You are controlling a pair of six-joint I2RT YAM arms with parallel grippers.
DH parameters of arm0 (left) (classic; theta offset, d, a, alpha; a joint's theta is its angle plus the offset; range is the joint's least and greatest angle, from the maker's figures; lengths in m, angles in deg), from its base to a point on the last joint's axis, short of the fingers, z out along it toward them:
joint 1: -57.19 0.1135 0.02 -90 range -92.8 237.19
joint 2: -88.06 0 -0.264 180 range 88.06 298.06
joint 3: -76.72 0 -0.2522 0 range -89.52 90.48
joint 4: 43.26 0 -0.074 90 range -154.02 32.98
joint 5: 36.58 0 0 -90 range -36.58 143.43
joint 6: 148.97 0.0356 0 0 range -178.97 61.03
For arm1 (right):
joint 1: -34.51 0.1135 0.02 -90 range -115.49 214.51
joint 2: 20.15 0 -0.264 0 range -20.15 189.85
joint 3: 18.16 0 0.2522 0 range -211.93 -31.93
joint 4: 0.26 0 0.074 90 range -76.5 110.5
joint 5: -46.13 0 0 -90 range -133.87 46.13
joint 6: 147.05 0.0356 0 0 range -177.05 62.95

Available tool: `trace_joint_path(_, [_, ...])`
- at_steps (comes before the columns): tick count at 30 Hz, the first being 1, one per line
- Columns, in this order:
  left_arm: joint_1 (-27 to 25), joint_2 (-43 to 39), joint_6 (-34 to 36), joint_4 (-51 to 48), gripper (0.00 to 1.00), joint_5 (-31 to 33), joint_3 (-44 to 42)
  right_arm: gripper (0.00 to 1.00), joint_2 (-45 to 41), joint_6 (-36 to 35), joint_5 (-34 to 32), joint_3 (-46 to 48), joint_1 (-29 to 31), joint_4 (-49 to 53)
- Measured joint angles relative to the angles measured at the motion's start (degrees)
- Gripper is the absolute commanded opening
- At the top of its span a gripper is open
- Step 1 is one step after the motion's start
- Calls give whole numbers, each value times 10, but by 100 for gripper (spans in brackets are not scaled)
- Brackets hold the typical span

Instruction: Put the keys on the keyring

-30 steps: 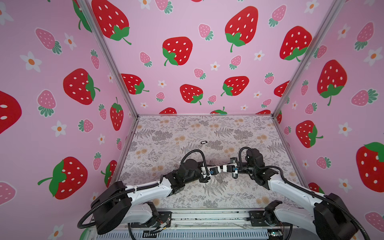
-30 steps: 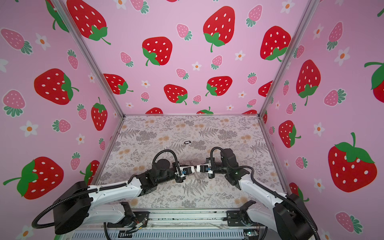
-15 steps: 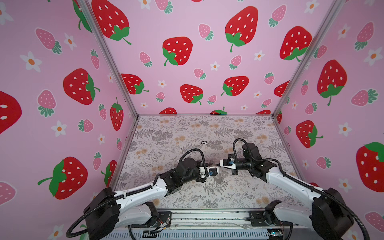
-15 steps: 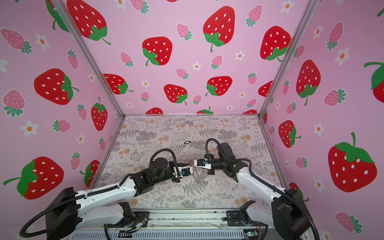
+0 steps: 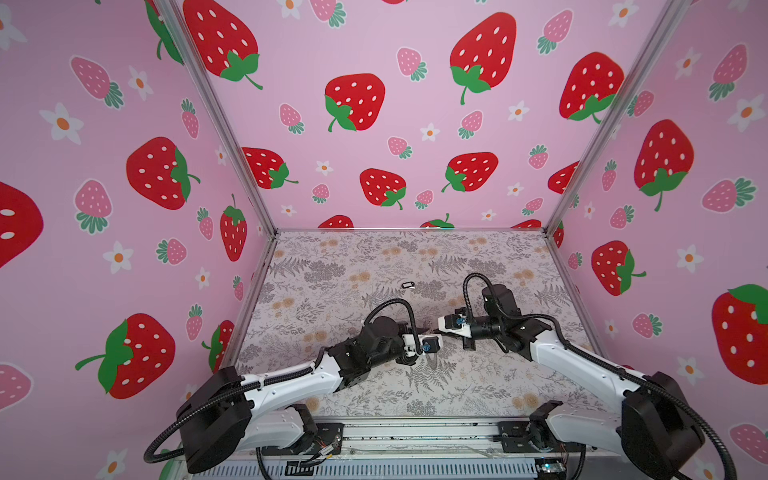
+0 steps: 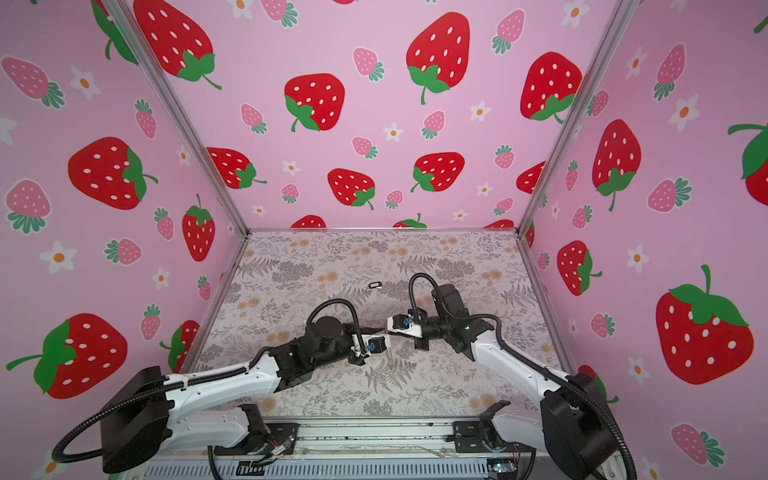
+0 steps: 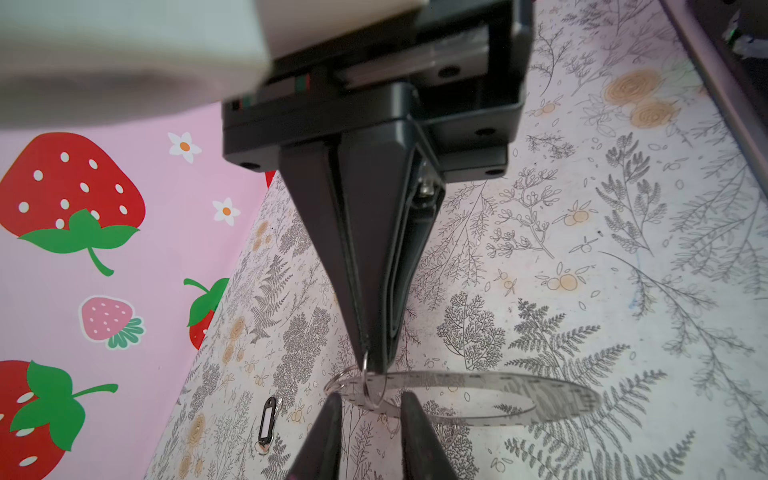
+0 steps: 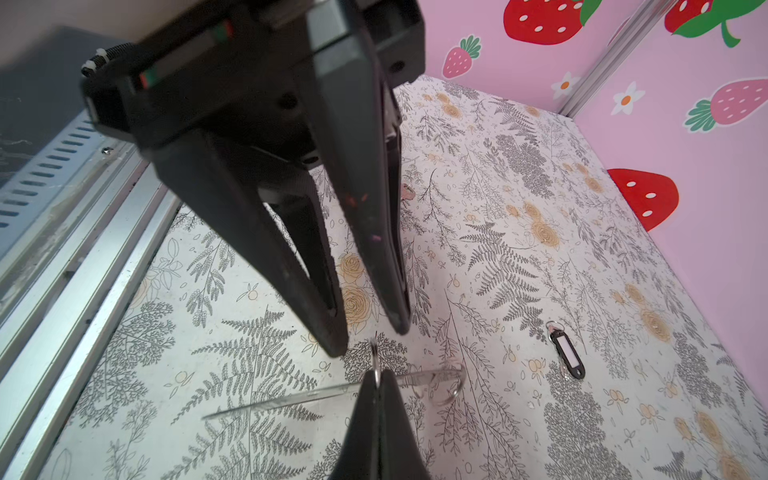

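Floral tabletop (image 5: 332, 291); keyring (image 7: 569, 400) in right jaws

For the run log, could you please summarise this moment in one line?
right gripper: shut on wire loop; keyring: hangs from loop; left gripper: open; tag: on table

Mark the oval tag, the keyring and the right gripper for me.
oval tag (image 8: 567, 349), right wrist view, on its white centre.
keyring (image 7: 565, 401), left wrist view, on the wide flat band.
right gripper (image 7: 377, 363), left wrist view, between its shut fingertips.

High front top views overlook the table (image 5: 332, 270); wrist cameras (very near) share the keyring (image 7: 569, 401).
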Motion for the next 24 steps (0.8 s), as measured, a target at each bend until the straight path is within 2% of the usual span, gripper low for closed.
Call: trace_joint_path(24, [-16,34,21,-12,16,27,30,0,8,8,0,-6,0,16])
